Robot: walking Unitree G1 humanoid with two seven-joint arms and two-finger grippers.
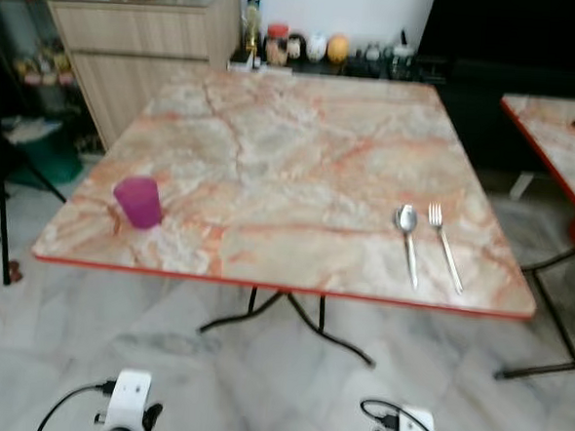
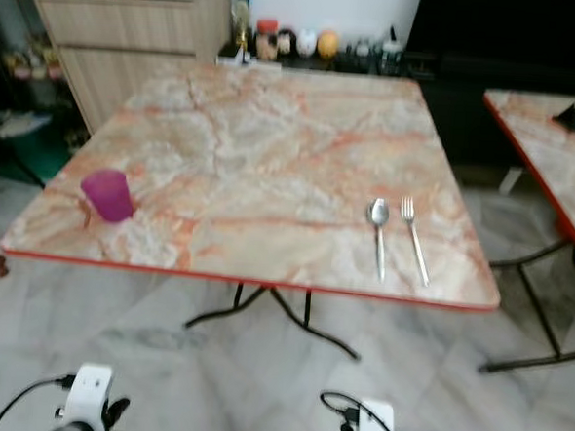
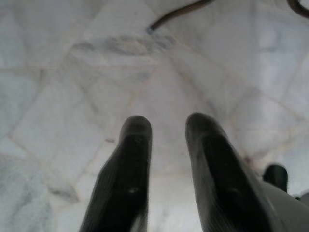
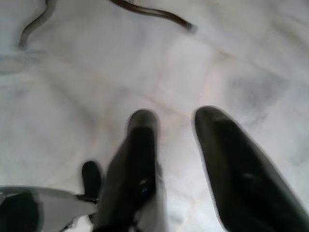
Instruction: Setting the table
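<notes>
A marble-patterned table (image 1: 301,158) with a red edge stands in front of me. On it, a purple cup (image 1: 138,201) sits near the front left corner. A metal spoon (image 1: 407,238) and a fork (image 1: 445,244) lie side by side near the front right. Both arms hang low over the floor below the table's front edge. My left gripper (image 3: 167,126) is open with nothing between its fingers, pointing at the marble floor. The right gripper (image 4: 179,120) is open too, also over bare floor.
A second table (image 1: 565,145) with a dark object on it stands at the right. A wooden cabinet (image 1: 142,41) is at the back left, and jars and bottles (image 1: 307,49) line a low shelf behind the table. The table's black legs (image 1: 291,318) splay over the floor.
</notes>
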